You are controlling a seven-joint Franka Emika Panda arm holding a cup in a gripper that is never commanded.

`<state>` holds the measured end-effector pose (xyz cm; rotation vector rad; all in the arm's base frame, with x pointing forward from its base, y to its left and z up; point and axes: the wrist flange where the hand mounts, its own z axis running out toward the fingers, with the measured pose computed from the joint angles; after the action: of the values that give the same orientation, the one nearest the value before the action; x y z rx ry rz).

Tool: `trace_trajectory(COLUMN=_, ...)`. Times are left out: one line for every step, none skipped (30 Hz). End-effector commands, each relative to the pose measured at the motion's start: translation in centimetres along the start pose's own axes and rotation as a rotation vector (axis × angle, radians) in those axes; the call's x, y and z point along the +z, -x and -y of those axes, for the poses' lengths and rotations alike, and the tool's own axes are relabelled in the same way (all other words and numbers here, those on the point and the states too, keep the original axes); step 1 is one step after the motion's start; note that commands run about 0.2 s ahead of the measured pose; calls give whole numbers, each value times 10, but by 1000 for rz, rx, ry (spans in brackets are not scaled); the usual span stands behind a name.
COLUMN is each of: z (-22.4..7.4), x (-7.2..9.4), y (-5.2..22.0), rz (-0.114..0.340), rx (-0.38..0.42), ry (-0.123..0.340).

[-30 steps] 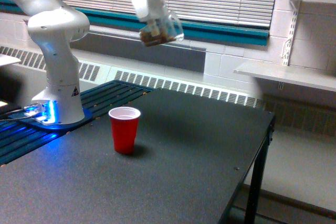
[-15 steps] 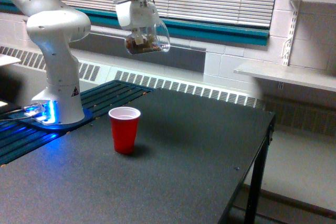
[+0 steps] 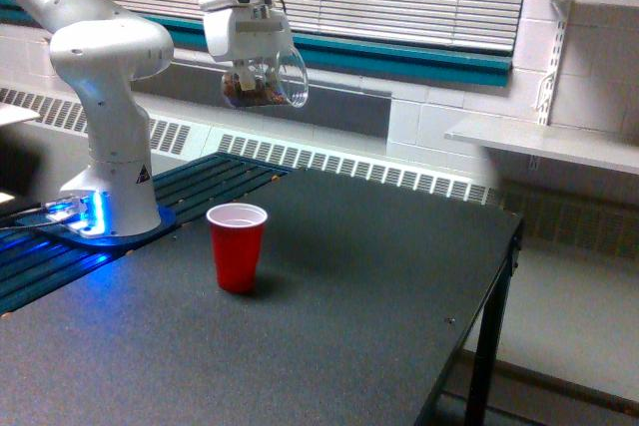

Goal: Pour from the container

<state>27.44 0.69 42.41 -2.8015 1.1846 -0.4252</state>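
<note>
My gripper (image 3: pixel 262 72) is shut on the container (image 3: pixel 270 82), a small clear plastic cup with brown granular bits lying in its lower side. It is tipped over on its side, high in the air above the table. A red cup (image 3: pixel 237 246) with a white inside stands upright on the dark table (image 3: pixel 329 326), well below the container and slightly toward the exterior view's left. Nothing is seen falling from the container.
The white arm's base (image 3: pixel 110 177) stands at the exterior view's left on a slatted platform (image 3: pixel 200 182) with a blue light. The table's right edge (image 3: pixel 499 276) drops off to the floor. A wall shelf (image 3: pixel 539 142) is at the right.
The gripper has carried the tilted container leftward and a little down, from right of the red cup to nearly above it. The red cup has not moved.
</note>
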Motion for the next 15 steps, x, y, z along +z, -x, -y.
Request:
trace_trajectory(z=-14, x=16, y=0, rz=37, rx=26, ry=34)
trace_trajectory(z=-15, x=17, y=-2, rz=41, rx=29, ry=35)
trace_trajectory(z=-16, x=18, y=-3, rz=45, rx=31, ry=36)
trace_trajectory(z=-17, x=19, y=-4, rz=48, rx=34, ry=35)
trace_trajectory(z=-18, x=21, y=-5, rz=52, rx=38, ry=35)
trace_trajectory(z=-18, x=23, y=-6, rz=58, rx=40, ry=35)
trace_trajectory(z=-19, x=24, y=-7, rz=62, rx=40, ry=37)
trace_trajectory(z=-19, x=26, y=-7, rz=68, rx=41, ry=38)
trace_trajectory(z=-19, x=28, y=-7, rz=75, rx=40, ry=40)
trace_trajectory(z=-20, x=30, y=-8, rz=80, rx=40, ry=42)
trace_trajectory(z=-20, x=32, y=-9, rz=84, rx=42, ry=44)
trace_trajectory(z=-21, x=33, y=-10, rz=89, rx=46, ry=43)
trace_trajectory(z=-21, x=36, y=-10, rz=95, rx=51, ry=44)
trace_trajectory(z=-21, x=38, y=-11, rz=103, rx=53, ry=47)
trace_trajectory(z=-22, x=40, y=-11, rz=110, rx=54, ry=48)
